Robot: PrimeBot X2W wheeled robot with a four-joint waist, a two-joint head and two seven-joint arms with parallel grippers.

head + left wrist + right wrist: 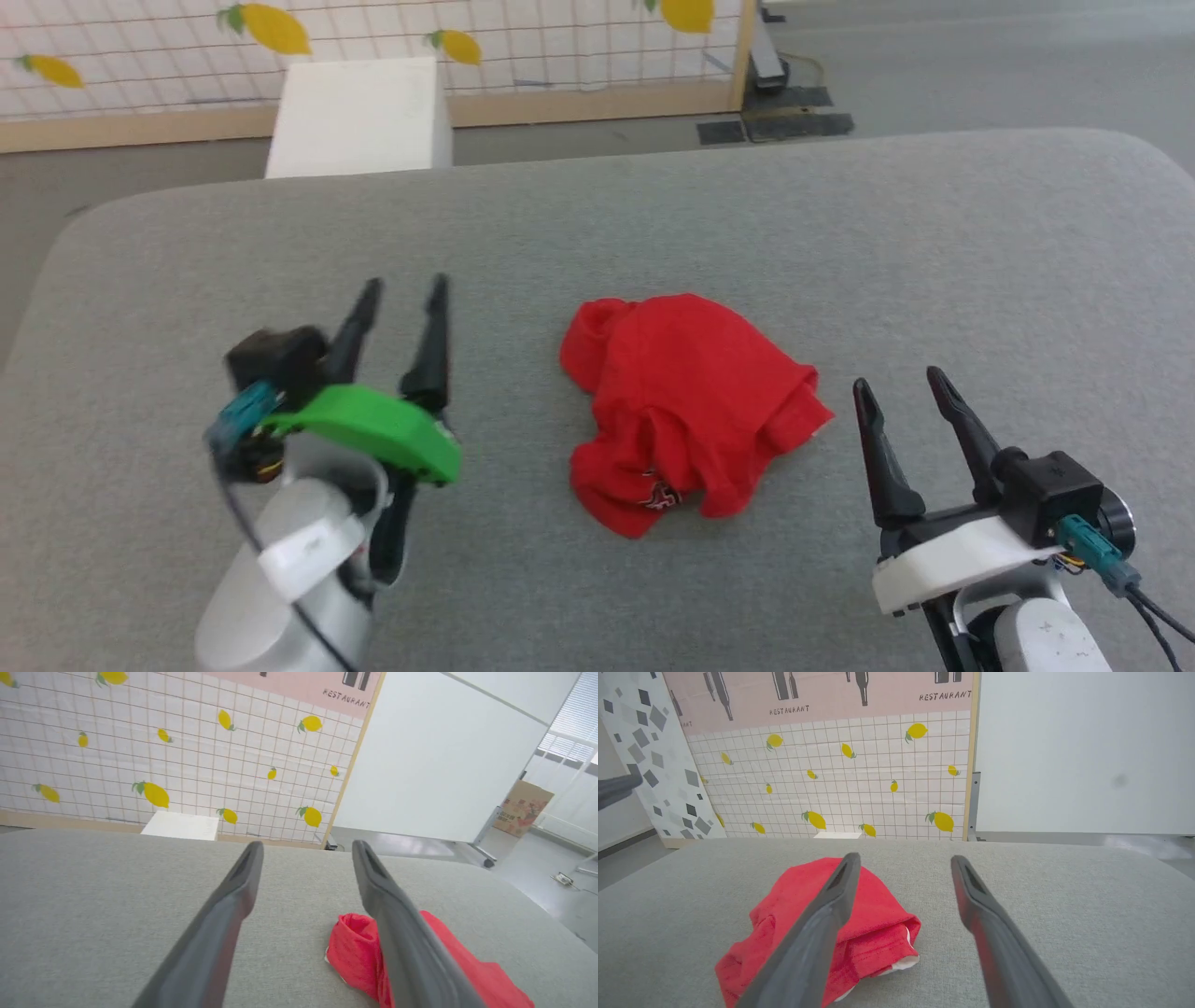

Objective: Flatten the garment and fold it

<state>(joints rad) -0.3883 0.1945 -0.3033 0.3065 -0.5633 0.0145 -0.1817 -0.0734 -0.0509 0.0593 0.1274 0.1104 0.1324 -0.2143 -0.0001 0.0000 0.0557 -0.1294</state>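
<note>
Nearest my head camera, the left claw [406, 282] and the right claw [896, 378] hovered well above the grey fabric-covered desk [840, 233]. Both had their fingers spread apart and gripped nothing. Between them, touching neither, the red basketball shorts [686, 401] lay in a crumpled heap near the middle of the desk, the cloth doubled over itself. A small white-and-black print [658, 495] peeked from the near fold, and a sliver of white trim [903, 961] showed at the edge facing the right claw.

By my reading the flanking stance was deliberate: one claw to each side, placed to catch opposite edges and draw the heap flat. Flattening had not yet begun, and folding lay further off.

Each arm reached forward from the near edge with its fingers pointing away from me, the left claw angled slightly inward toward the shorts. Behind the desk a white box [359, 117] stood before a lemon-patterned wall [560, 37].
</note>
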